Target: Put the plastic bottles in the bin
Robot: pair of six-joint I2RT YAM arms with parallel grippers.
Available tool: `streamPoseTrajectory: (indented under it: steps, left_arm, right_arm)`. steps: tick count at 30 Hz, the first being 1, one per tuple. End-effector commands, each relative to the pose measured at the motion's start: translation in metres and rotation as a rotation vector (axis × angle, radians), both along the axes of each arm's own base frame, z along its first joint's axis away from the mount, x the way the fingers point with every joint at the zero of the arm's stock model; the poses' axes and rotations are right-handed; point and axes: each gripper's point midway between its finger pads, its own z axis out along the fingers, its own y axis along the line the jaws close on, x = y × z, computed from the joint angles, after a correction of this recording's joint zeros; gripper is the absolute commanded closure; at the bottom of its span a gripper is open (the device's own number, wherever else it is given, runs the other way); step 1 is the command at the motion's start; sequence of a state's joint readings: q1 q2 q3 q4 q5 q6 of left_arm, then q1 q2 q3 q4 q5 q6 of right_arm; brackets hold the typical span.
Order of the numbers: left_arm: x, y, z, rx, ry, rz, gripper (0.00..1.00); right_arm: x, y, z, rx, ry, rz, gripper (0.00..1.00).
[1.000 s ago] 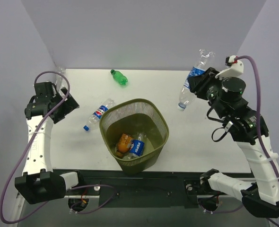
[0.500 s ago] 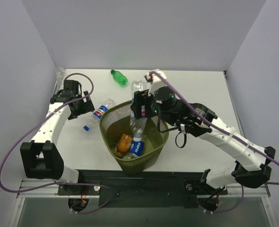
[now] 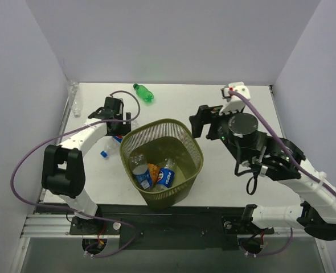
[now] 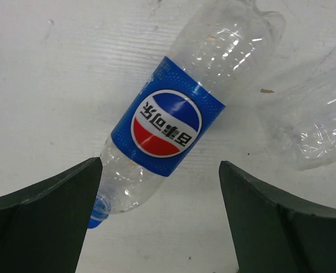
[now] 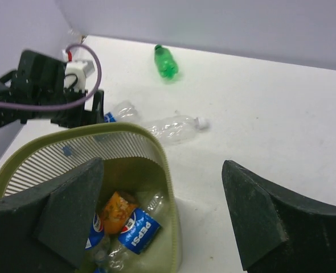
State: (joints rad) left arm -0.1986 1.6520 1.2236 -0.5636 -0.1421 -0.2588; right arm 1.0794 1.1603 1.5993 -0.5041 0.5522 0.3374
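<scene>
The olive-green mesh bin stands mid-table and holds two clear Pepsi bottles and an orange bottle. My left gripper is open just left of the bin. It hovers over a clear Pepsi bottle that lies on the table, and its jaws are above the label without touching it. My right gripper is open and empty beside the bin's right rim. A green bottle lies at the back. A clear white-capped bottle lies by the bin.
Another clear bottle lies along the table's far left edge by the wall. White walls close off the left, back and right sides. The left arm's purple cable loops above its wrist.
The right gripper carried a Pepsi bottle over the bin, let it go into the bin, opened and pulled back to the right. The left arm swung right, over the Pepsi bottle on the table.
</scene>
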Motion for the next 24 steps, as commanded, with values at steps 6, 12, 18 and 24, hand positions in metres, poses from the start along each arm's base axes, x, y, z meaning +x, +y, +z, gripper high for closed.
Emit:
streamPoseTrajectory:
  steps: [6, 12, 18, 24]
  left_arm:
    - [0.035, 0.005, -0.018, 0.472, -0.047, -0.107, 0.03]
    - [0.039, 0.006, -0.051, 0.508, 0.043, -0.119, 0.05]
    - [0.037, 0.01, -0.033, 0.515, 0.047, -0.072, 0.47]
    - [0.035, 0.035, 0.045, 0.447, -0.054, 0.131, 0.62]
  right_arm:
    - [0.003, -0.061, -0.003, 0.019, -0.037, -0.21, 0.21]
    - [0.003, -0.069, -0.007, 0.006, -0.031, -0.239, 0.21]
    - [0.005, -0.077, -0.005, 0.008, -0.038, -0.271, 0.21]
    - [0.01, -0.08, -0.01, 0.0, -0.024, -0.285, 0.22]
